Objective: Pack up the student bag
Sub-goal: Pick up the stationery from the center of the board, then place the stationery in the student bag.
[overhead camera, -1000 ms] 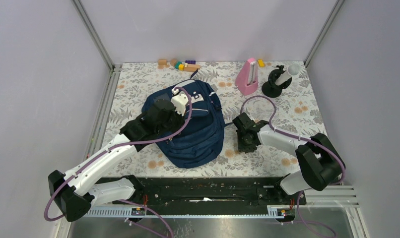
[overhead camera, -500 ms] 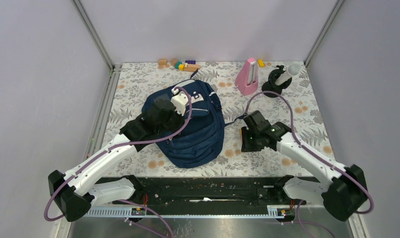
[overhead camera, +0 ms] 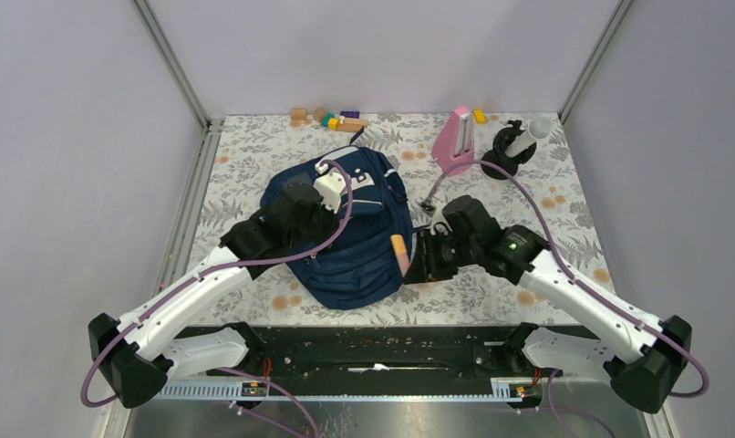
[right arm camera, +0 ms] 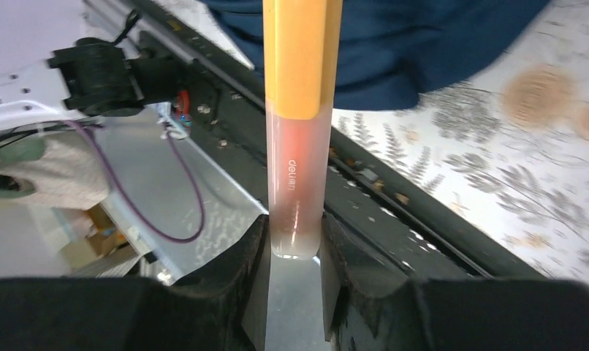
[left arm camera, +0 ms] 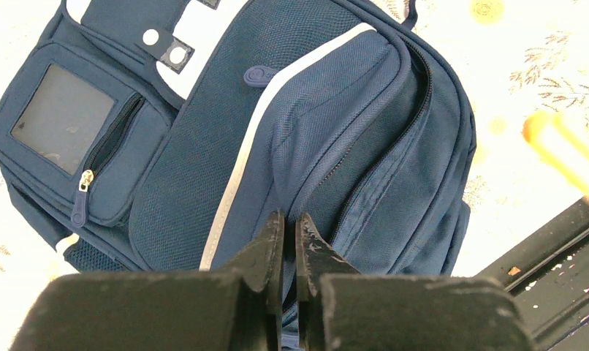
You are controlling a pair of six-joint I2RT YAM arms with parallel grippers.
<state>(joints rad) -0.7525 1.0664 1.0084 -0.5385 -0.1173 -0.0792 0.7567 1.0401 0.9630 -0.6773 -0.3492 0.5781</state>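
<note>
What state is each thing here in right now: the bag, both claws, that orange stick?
student bag: lying flat, front side up.
left gripper: shut, tips against the bag's fabric.
right gripper: shut on the orange-capped pen.
orange-capped pen: gripped by its clear end, cap at the bag's edge.
pink metronome: standing upright.

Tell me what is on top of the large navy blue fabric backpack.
The shut left gripper and its black wrist lie over the backpack; fabric under them is hidden.

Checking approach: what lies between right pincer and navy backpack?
Only the orange-capped translucent tube the right pincer grips, pointing toward the navy striped fabric backpack; top view.
</note>
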